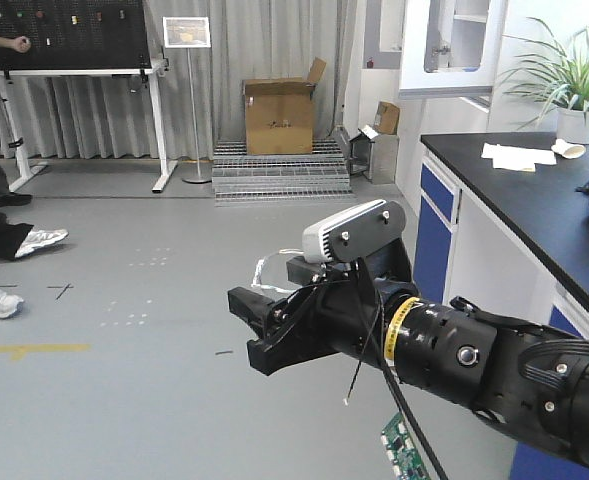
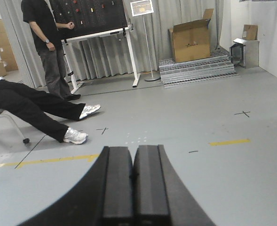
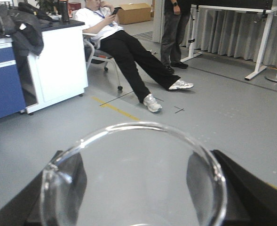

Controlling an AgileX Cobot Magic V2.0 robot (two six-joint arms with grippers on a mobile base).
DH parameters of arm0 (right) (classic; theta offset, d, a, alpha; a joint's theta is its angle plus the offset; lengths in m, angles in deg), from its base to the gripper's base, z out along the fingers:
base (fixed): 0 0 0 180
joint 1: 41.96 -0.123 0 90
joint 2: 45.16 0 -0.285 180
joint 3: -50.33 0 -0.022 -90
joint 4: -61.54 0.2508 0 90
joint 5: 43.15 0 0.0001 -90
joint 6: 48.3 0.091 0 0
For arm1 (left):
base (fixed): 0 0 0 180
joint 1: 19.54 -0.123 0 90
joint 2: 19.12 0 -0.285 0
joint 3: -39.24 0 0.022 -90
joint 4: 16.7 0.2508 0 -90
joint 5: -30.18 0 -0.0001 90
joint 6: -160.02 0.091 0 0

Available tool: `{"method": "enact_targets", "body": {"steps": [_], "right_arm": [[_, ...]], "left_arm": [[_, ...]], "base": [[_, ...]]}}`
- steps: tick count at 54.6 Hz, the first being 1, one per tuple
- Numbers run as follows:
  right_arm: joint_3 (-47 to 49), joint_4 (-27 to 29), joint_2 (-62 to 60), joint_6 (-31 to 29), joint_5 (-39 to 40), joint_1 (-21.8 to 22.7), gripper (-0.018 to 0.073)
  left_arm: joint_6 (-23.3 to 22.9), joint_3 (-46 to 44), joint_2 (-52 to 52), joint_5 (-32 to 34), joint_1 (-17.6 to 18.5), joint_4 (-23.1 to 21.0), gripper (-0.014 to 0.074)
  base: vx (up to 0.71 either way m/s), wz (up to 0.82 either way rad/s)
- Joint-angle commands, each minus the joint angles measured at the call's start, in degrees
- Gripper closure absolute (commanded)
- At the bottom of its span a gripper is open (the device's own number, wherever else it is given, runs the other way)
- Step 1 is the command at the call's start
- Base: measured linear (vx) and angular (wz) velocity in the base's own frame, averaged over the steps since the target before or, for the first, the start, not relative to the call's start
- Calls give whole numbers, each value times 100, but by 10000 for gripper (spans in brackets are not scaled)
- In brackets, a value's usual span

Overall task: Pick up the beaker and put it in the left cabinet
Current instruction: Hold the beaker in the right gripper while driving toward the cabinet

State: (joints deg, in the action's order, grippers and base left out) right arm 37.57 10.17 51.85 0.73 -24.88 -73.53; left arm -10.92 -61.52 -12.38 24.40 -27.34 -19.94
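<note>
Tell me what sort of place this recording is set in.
Probably a laboratory or lab-style test room: a black-topped bench with blue cabinet doors, and a clear glass beaker close to the right wrist camera.

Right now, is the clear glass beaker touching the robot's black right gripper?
Touching. Right wrist view: the right gripper presses black fingers against both beaker walls.

Bright even light; beaker [image 3: 131, 181] rim blurred

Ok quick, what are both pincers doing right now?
Left pincer: closed, holding nothing.
Right pincer: closed on the beaker.
</note>
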Motion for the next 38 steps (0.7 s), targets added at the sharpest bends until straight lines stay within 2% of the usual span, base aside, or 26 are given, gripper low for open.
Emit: {"method": "enact_targets", "body": {"steps": [1,38], "right_arm": [[219,90,-256,-8,301,20,358],[219,90,-225,-8,296,20,358]], "left_arm": [[-14,-103,-62,470,-2,-27,603],[-14,-103,-62,470,-2,-27,603]], "base": [[62,-2],[62,-6]]}}
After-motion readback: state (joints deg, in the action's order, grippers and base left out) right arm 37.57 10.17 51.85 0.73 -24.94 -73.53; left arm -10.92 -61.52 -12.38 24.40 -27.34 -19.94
